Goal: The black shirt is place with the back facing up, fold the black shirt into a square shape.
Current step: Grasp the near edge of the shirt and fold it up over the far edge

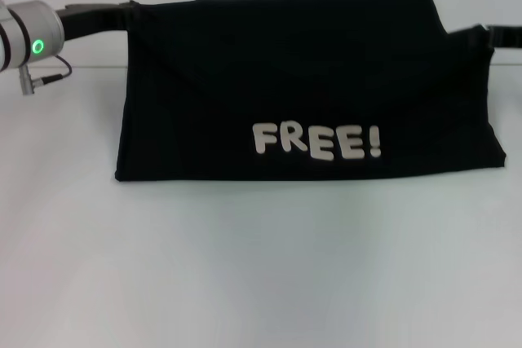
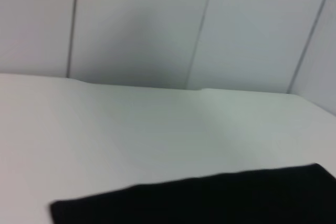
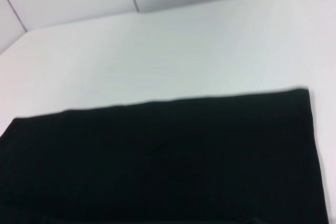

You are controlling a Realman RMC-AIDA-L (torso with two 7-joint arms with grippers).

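The black shirt (image 1: 302,79) hangs as a wide folded panel, its top edge on the table, short of the table's far edge, and its lower edge down near the table (image 1: 261,266). Cream letters "FREE!" (image 1: 316,141) face me. My left gripper (image 1: 130,12) meets the cloth at its top left corner. My right gripper (image 1: 486,38) meets it at the right side, below the top right corner. Both hold the shirt up, and the fabric hides their fingers. The left wrist view shows the black shirt (image 2: 210,198) low over the table. In the right wrist view the black shirt (image 3: 168,161) fills the lower half.
The white table (image 2: 131,129) runs back to a pale panelled wall (image 2: 157,24). A grey arm link with a green light (image 1: 37,45) and a small cable sits at the far left.
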